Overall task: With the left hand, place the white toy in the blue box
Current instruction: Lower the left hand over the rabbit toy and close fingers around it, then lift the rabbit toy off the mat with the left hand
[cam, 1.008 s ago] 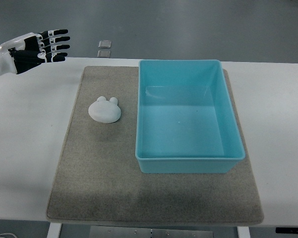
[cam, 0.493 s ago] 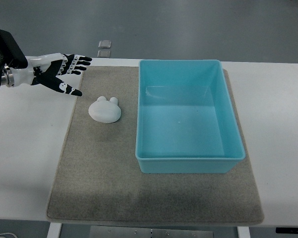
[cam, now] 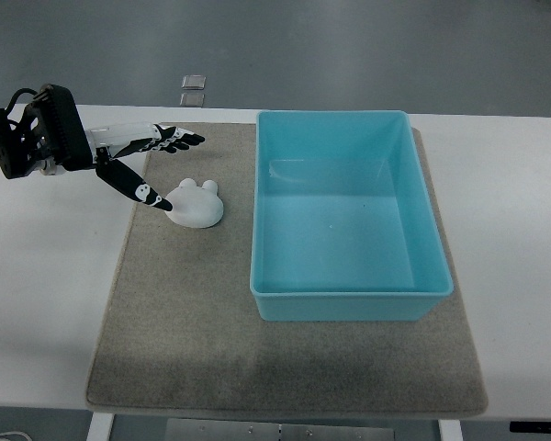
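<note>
The white toy, a rounded lump with two small ears, lies on the grey mat just left of the blue box. My left hand reaches in from the left edge, open, with its fingers stretched out above the toy's far side and the thumb touching or nearly touching the toy's left edge. Nothing is in the hand. The blue box is upright and holds nothing.
The mat lies on a white table. Two small square tiles sit on the floor beyond the table's far edge. The right arm does not show.
My left arm has moved right and nearer along the table, bringing the open hand from the far left corner to the toy. The toy and box have not moved.
</note>
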Controlling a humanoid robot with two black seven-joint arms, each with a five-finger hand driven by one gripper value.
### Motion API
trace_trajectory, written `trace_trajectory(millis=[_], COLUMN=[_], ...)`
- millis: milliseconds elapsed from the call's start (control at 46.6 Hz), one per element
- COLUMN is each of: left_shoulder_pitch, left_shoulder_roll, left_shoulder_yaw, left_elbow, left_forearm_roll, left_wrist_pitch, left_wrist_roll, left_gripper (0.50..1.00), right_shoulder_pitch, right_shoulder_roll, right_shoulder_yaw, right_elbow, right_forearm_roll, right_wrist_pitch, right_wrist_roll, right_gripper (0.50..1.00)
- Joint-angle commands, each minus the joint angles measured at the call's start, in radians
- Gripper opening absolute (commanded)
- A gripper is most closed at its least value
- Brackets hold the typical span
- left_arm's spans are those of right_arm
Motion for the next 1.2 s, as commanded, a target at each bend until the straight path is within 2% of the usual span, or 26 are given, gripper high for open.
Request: trace_trajectory(millis=[0, 150, 493, 794, 965, 1115, 1180], left_shoulder_pitch=[0.0, 0.0, 0.003, 0.003, 0.003, 0.003, 0.005], left_shoulder_roll=[-0.009, -0.058, -0.087, -0.087, -0.087, -0.087, -0.087], left_shoulder_yaw=[0.01, 0.039, 0.078, 0.081, 0.081, 0.082, 0.082], left_elbow=[-0.016, -0.01, 0.005, 0.005, 0.005, 0.002, 0.001], left_forearm_roll=[0.052, 0.156, 0.368, 0.371, 0.373, 0.371, 0.371], left_wrist_pitch=[0.03, 0.082, 0.159, 0.163, 0.163, 0.163, 0.159], left_wrist_roll=[0.002, 0.003, 0.003, 0.0, 0.0, 0.0, 0.0], left_gripper=[0.992, 0.992, 0.988, 0.969, 0.851, 0.705, 0.669], right_shoulder_pitch=[0.0, 0.0, 0.0, 0.0, 0.0, 0.0, 0.0], right_shoulder_roll=[0.0, 0.0, 0.0, 0.0, 0.0, 0.0, 0.0], right_shoulder_yaw=[0.0, 0.0, 0.0, 0.0, 0.0, 0.0, 0.0], right_elbow=[0.0, 0.0, 0.0, 0.0, 0.0, 0.0, 0.0], right_forearm_roll=[0.0, 0.0, 0.0, 0.0, 0.0, 0.0, 0.0], right_wrist_pitch=[0.001, 0.001, 0.001, 0.001, 0.001, 0.001, -0.001], right_wrist_roll=[0.0, 0.0, 0.0, 0.0, 0.0, 0.0, 0.0], right_gripper=[0.936, 0.936, 0.936, 0.936, 0.936, 0.936, 0.936])
